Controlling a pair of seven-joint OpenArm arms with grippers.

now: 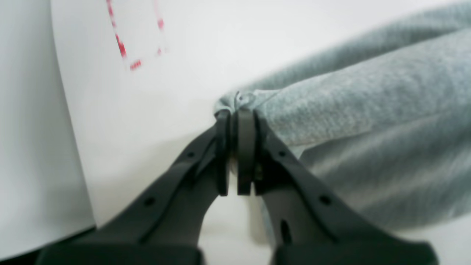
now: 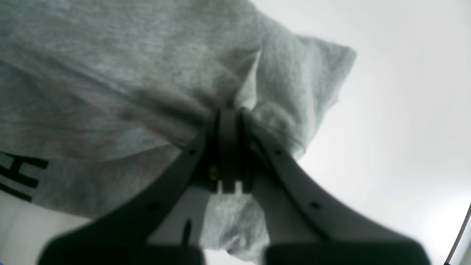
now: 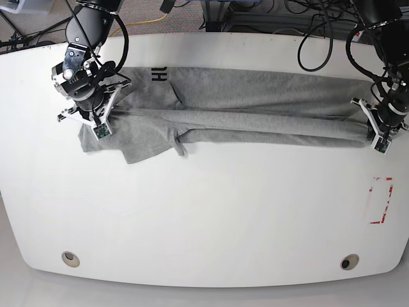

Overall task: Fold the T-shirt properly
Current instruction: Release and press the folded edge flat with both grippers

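The T-shirt (image 3: 255,105) lies stretched lengthwise across the far half of the white table (image 3: 211,217), light grey with black lettering near its left end. In the left wrist view my left gripper (image 1: 235,114) is shut on a bunched corner of the T-shirt (image 1: 368,110). On the base view's right it sits at the shirt's right end (image 3: 377,125). My right gripper (image 2: 229,110) is shut on a gathered fold of the T-shirt (image 2: 128,73); in the base view it is at the shirt's left end (image 3: 102,105). A sleeve flap spreads just below that grip.
A red dashed rectangle (image 3: 381,200) is marked on the table at the right, also seen in the left wrist view (image 1: 125,36). Two round holes (image 3: 70,258) (image 3: 349,261) sit near the front edge. Cables (image 3: 268,13) lie beyond the far edge.
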